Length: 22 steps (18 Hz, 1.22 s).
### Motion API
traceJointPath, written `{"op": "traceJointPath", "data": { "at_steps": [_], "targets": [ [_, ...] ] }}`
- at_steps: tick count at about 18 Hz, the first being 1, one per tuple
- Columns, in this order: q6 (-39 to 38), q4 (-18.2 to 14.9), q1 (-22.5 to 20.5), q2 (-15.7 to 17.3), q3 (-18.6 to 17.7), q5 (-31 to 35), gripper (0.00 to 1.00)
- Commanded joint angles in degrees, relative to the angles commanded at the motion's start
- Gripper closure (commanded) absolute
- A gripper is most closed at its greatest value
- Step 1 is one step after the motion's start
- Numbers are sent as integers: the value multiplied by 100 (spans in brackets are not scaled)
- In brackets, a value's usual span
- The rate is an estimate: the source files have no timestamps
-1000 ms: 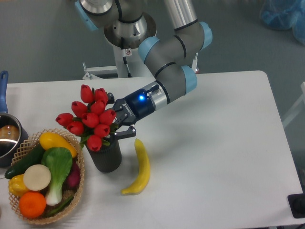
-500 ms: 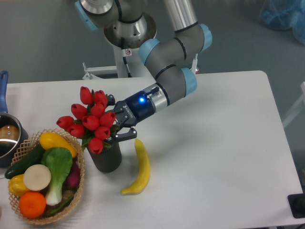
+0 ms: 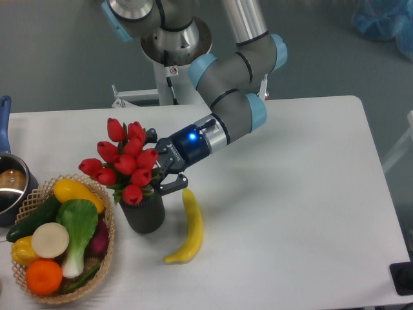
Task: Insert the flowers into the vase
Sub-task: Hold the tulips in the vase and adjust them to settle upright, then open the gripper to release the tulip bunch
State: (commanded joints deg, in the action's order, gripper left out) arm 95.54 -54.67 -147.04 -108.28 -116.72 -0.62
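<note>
Camera view from up front: my black two-finger gripper (image 3: pixel 157 174) is letting go of the bunch of red tulip buds with green leaves (image 3: pixel 126 161), fingers opening around it just under the blooms, on the side facing my wrist with the little blue light. I'm reaching in from the right, arm angled down and to the left. The tulips sit right above the short dark grey matte cylinder vase (image 3: pixel 144 212), and their lower end goes down into its round mouth; the red heads fan out wider than the vase and lean a bit to the left. I can't see the stems, since the leaves and the vase rim hide them.

Just right of the vase a yellow banana (image 3: pixel 188 227) lies on the white table (image 3: pixel 290 194), close but not touching. On the left there's a woven wicker basket (image 3: pixel 103 258) packed with fake produce, with an orange, a yellow pepper and a cucumber among it. At the far left edge a metal pot with a blue handle (image 3: pixel 8 187) is partly cut off.
</note>
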Motion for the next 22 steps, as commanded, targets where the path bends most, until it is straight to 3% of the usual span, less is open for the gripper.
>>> {"op": "traceJointPath", "data": {
  "at_steps": [2,6,8,14,22],
  "targets": [
    [0,0,0,0,0,0,19],
    [0,0,0,0,-9,0,15],
    [0,0,0,0,-9,0,7],
    [0,0,-9,0,-9,149,1],
    [0,-9,-35,17,-88,263,0]
  ]
}}
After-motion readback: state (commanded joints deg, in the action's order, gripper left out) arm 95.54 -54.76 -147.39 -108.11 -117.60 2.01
